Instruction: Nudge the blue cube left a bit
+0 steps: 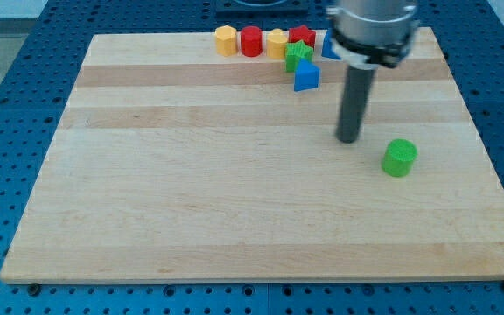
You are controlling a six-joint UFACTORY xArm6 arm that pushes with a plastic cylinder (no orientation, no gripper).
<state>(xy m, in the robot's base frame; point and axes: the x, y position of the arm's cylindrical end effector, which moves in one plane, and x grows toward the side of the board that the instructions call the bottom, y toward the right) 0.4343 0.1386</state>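
A blue block (306,77), triangular, sits near the board's top edge, just below a green star-shaped block (298,56). A second blue block (329,48) shows to its upper right, mostly hidden behind my arm, so its shape is unclear. My tip (348,138) rests on the board below and to the right of the blue block, well apart from it. A green cylinder (400,157) stands to the tip's lower right, not touching it.
Along the top edge of the wooden board (191,219) stand a yellow block (226,40), a red cylinder (250,41), another yellow block (276,42) and a red star-shaped block (302,37). A blue perforated table surrounds the board.
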